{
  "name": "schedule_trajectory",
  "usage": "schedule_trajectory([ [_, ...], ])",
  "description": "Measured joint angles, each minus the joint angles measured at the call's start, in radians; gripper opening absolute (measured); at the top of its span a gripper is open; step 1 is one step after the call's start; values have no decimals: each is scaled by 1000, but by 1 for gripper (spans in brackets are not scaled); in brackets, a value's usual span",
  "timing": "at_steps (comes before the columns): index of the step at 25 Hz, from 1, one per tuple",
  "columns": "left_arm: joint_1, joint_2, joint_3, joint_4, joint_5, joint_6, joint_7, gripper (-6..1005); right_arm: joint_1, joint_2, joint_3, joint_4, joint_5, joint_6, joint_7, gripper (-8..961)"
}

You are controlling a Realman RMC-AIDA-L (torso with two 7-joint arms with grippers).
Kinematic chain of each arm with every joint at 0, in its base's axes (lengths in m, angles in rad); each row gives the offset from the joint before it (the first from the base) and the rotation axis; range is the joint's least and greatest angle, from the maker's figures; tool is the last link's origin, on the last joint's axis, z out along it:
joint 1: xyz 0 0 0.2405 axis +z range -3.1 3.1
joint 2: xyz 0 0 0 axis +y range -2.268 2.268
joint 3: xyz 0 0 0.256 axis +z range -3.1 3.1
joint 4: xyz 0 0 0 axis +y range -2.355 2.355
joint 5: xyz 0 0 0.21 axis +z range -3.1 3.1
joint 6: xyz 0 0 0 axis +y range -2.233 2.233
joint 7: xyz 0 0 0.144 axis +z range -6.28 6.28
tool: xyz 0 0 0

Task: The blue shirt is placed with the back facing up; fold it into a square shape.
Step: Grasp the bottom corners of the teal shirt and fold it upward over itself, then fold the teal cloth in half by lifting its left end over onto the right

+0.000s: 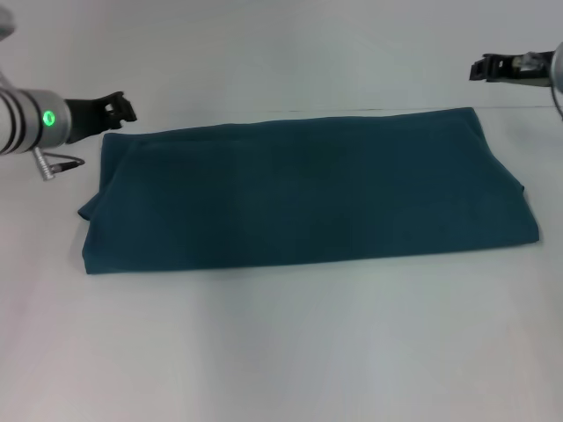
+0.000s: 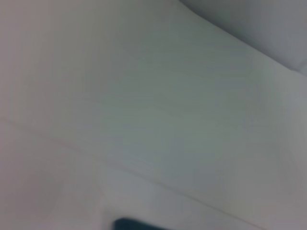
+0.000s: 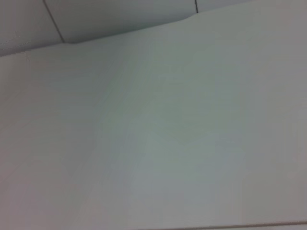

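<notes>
Dark teal-blue cotton shirt point(image 1: 308, 189) lies folded oblong on white bench point(image 1: 281, 352); left end effector point(image 1: 119, 109) and right end effector point(image 1: 486, 68) hover apart, fingers nearly closed.

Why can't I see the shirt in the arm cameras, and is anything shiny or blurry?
Head view: even, soft light, the blue shirt clear, only faint shadow at its edges, no glare. Left wrist view: blurry pale table, just a dark sliver of shirt at one edge. Right wrist view: out of focus, only table. The left claw and right claw sit by the shirt's far corners.
</notes>
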Motion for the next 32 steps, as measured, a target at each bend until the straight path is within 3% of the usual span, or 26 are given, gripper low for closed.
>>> schedule_trajectory([
  [4, 88, -37, 0, 125, -46, 58, -64, 225, -52, -27, 69, -73, 43, -119, 1, 288],
  [7, 199, -76, 5, 273, -203, 210, -19, 312, -146, -38, 140, -174, 149, -315, -43, 423],
  [9, 270, -75, 0, 305, -350, 346, 38, 371, -218, -42, 174, -213, 272, -469, -104, 524],
  [12, 358, -48, -5, 288, -543, 535, 81, 458, -327, -51, 220, -221, 456, -709, -203, 618],
  [13, 397, -39, -15, 279, -599, 610, 80, 493, -397, -56, 249, -213, 537, -831, -251, 640],
  [15, 466, -41, -79, 272, -638, 757, 48, 563, -432, -57, 265, -209, 574, -894, -272, 684],
  [19, 518, -51, -136, 266, -624, 850, 0, 713, -532, -50, 314, -203, 630, -1033, -321, 771],
  [23, 563, -59, -159, 286, -543, 881, -91, 891, -588, -46, 319, -199, 628, -1079, -345, 853],
  [27, 569, -64, -172, 289, -492, 857, -150, 901, -600, -52, 319, -180, 627, -1107, -365, 930],
  [32, 559, -69, -167, 246, -483, 756, -182, 904, -585, -56, 317, -175, 628, -1107, -374, 927],
])
